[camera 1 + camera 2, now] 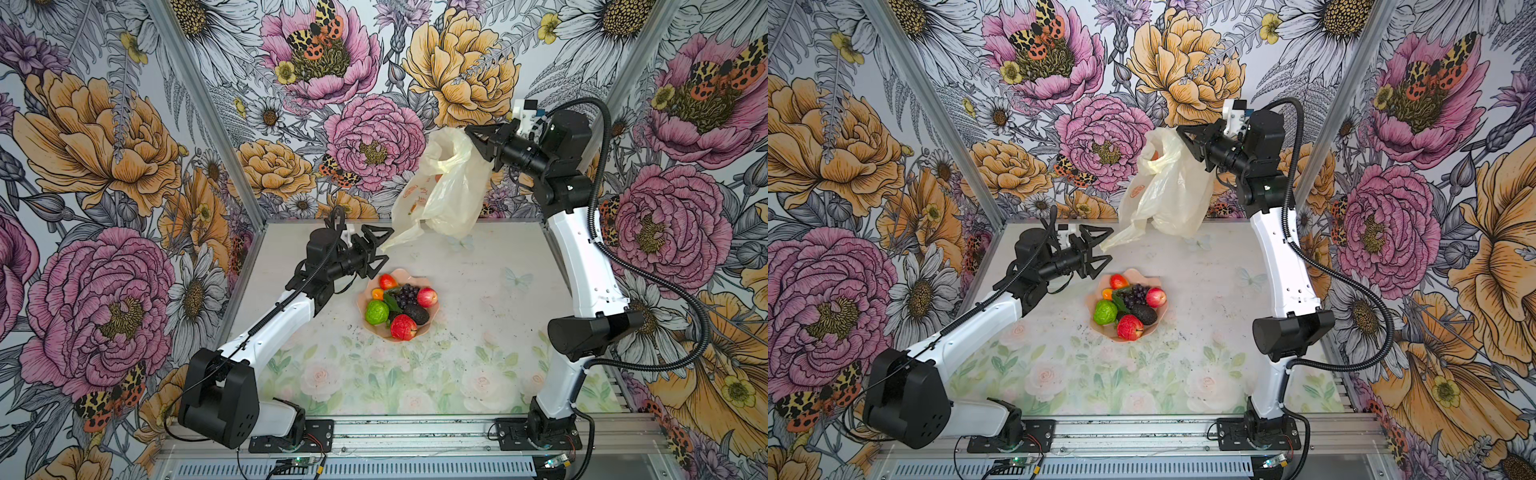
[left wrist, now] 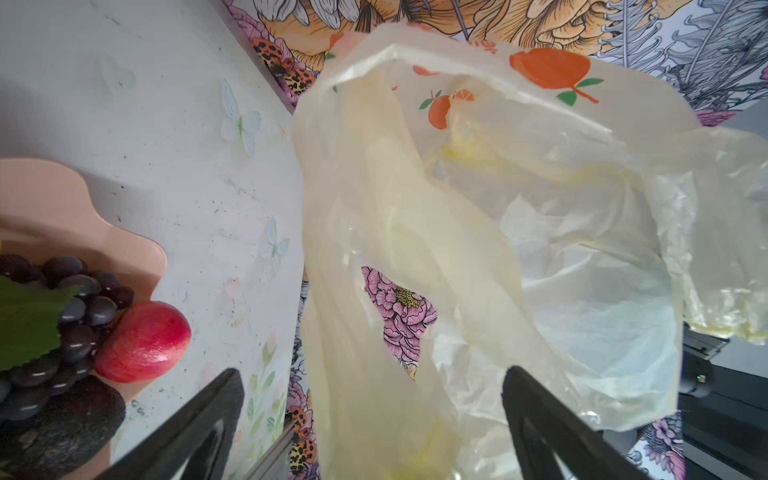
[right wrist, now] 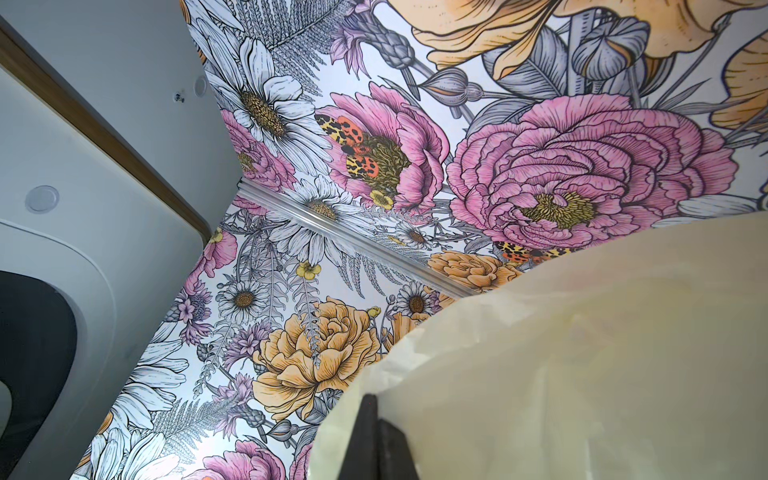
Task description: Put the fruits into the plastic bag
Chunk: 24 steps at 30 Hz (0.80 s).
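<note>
Plastic bag (image 1: pixel 444 183) is hanging at the back, right gripper (image 1: pixel 471 135) clamping its top edge, mouth sagging. Left gripper (image 1: pixel 387 248) is hovering spread wide at the bag's lower corner. Fruits (image 1: pixel 405 293) are sitting in the bowl (image 1: pixel 383 332). Risk: drops missing the collapsed mouth, thin film slipping.

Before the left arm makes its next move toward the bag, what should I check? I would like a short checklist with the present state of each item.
1. Right gripper shut on the plastic bag, holding it high: ok.
2. Left gripper open: ok.
3. The bag's hanging lower end lies between the left jaws: ok, seen in the left wrist view.
4. Bag mouth spread wide enough for fruit: not ok; it hangs crumpled from one gripper only.
5. Fruits waiting together in the pink bowl: ok.
6. Bag bottom clear of the table: ok.
</note>
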{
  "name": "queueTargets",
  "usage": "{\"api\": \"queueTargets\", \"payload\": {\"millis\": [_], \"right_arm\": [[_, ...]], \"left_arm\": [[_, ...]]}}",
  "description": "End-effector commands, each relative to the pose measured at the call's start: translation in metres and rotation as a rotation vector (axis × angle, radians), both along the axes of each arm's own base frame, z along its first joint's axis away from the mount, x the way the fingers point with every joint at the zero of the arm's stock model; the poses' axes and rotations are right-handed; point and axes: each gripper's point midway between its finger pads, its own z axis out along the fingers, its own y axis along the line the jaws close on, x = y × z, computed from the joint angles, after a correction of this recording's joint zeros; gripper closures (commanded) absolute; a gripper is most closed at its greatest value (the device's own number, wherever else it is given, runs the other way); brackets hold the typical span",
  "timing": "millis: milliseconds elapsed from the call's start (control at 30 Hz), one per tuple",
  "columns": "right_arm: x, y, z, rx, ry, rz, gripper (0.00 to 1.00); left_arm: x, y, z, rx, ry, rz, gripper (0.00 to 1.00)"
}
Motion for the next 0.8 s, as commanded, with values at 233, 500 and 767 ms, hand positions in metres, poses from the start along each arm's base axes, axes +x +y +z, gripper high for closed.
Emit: {"api": "queueTargets", "payload": {"millis": [233, 500, 767], "right_arm": [[-0.008, 0.023, -0.006, -0.013, -0.015, 0.052, 1.00], [-0.016, 0.026, -0.018, -0.014, -0.001, 0.048, 1.00], [-0.032, 0.010, -0.035, -0.001, 0.022, 0.020, 1.00]], "left_arm": [[0.007, -0.006, 0.015, -0.287, 0.103, 0.064, 0.05], [0.021, -0.025, 0.027, -0.378, 0.113, 0.035, 0.26], [0.030, -0.011, 0.019, -0.341, 0.114, 0.083, 0.72]]}}
